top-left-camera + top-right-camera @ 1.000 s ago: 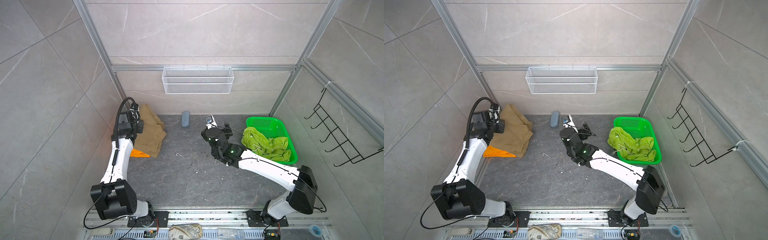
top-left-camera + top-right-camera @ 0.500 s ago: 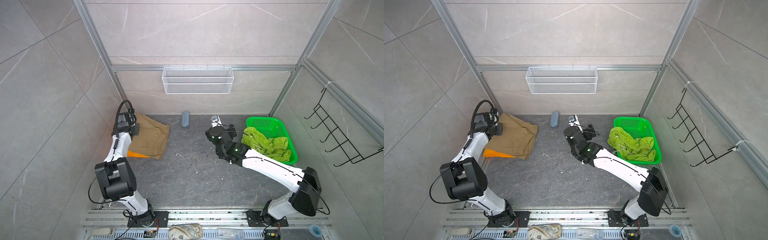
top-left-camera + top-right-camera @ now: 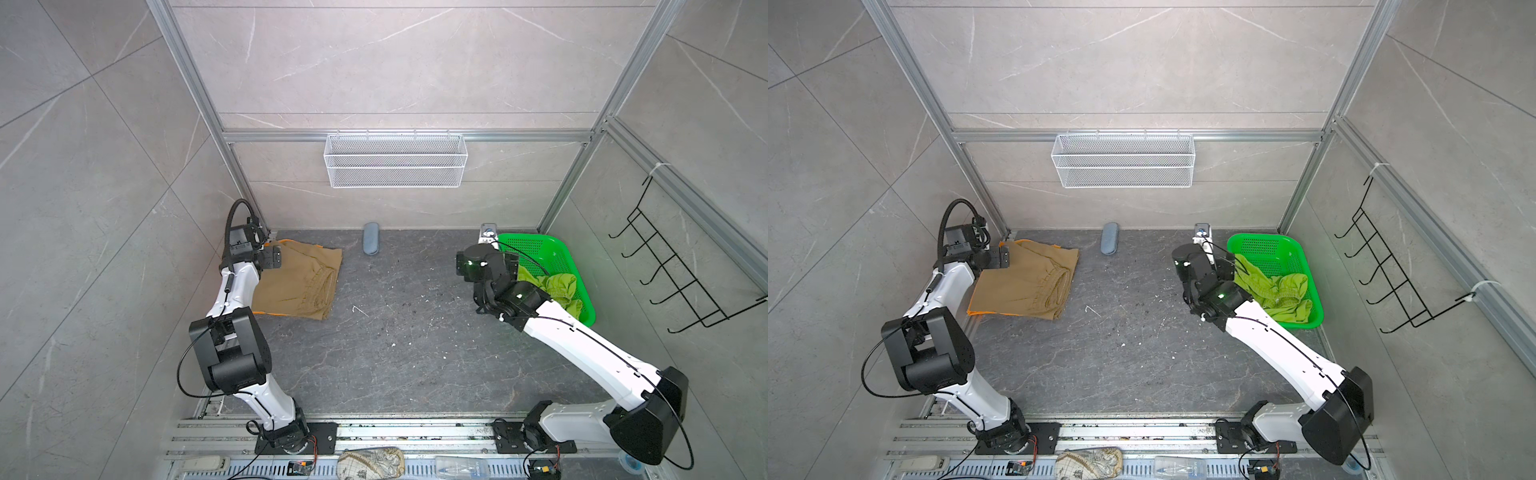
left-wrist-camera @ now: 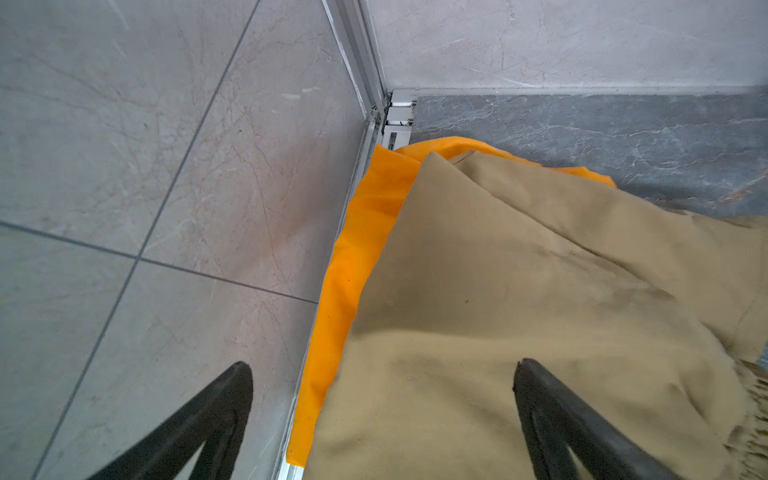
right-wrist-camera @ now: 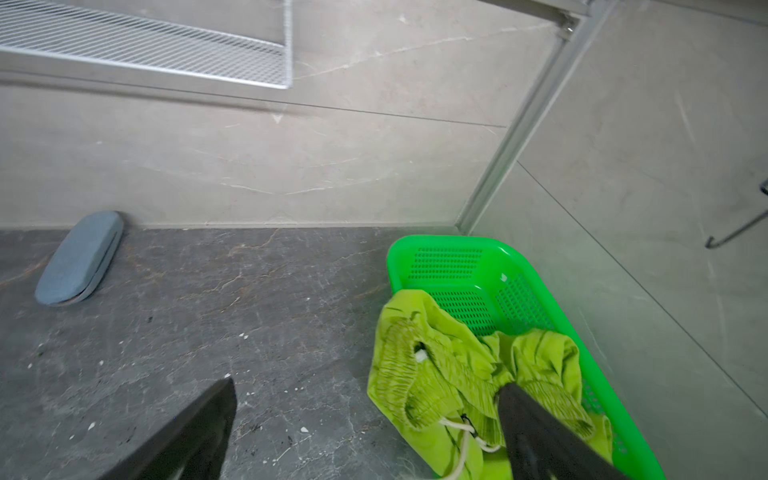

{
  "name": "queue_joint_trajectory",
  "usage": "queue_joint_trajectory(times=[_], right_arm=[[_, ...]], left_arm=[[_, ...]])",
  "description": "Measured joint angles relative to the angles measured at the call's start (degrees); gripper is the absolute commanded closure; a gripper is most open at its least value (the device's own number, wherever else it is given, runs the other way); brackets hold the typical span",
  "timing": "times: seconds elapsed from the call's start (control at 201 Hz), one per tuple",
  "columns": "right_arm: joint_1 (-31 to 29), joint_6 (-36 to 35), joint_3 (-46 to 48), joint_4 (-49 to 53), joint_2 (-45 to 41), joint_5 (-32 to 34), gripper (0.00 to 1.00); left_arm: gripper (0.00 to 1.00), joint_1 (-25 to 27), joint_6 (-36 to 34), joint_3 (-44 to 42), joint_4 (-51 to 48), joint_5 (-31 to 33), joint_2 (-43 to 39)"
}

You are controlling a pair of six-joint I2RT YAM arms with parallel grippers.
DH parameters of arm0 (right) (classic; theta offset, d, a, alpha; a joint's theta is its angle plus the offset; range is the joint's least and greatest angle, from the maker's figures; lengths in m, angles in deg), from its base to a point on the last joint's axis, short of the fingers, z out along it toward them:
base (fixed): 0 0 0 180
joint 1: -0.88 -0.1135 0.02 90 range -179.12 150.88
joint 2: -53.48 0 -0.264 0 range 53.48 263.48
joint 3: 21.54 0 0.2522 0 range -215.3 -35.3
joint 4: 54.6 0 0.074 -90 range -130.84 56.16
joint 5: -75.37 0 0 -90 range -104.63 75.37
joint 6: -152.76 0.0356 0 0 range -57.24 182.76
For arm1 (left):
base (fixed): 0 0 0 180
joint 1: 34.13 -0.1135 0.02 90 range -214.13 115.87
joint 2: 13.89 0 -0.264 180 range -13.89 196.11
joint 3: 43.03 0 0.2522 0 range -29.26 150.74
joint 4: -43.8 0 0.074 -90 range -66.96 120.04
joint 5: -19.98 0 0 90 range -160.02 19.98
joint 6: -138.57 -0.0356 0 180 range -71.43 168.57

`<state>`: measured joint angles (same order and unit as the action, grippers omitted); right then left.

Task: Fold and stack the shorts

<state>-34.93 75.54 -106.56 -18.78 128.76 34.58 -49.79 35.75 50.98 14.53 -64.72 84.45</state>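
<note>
The khaki shorts lie folded in the far left corner, on top of the orange shorts. Only an orange edge shows along the wall side. My left gripper hangs open well above the khaki cloth's back-left part and holds nothing. The lime green shorts lie crumpled in the green basket, with the waistband and drawstring draped over its near rim. My right gripper is open above that rim, one finger over the shorts.
A grey-blue case lies by the back wall. A white wire basket hangs on the back wall. A black hook rack is on the right wall. Walls close in beside both the stack and the basket.
My left gripper has opened and let go of the khaki shorts, which now lie flat on the orange ones. My right gripper has swung right, over to the basket.
</note>
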Motion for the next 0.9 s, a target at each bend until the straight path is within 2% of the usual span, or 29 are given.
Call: queue_joint_trajectory(times=[0.1,0.194,0.314,0.453,0.553,0.712,0.897], right_arm=[[5.0,2.8,-2.9,4.7,0.0,-2.1,0.01],[10.5,5.8,-6.7,9.6,1.3,-5.2,0.01],[17.0,10.1,-9.5,14.0,3.8,-10.2,0.01],[23.1,14.4,-9.6,17.3,6.8,-16.5,0.01],[29.1,18.0,-9.5,18.3,9.4,-23.0,0.01],[38.8,22.3,-6.8,17.6,12.6,-30.9,0.01],[43.1,24.7,-5.9,16.1,18.8,-36.0,0.01]], left_arm=[[0.0,2.2,0.9,0.0,-0.5,-0.9,-2.4],[0.0,8.4,0.7,0.0,-0.6,-0.8,-6.3],[0.0,22.6,-2.5,0.0,0.8,1.5,-10.5],[0.0,39.7,-7.9,0.0,3.6,3.4,-10.7],[0.0,48.5,-11.9,0.0,5.1,4.7,-9.2],[0.0,56.8,-19.1,0.0,9.7,5.4,-4.8],[0.0,62.3,-24.9,2.6,11.7,5.4,3.1]])
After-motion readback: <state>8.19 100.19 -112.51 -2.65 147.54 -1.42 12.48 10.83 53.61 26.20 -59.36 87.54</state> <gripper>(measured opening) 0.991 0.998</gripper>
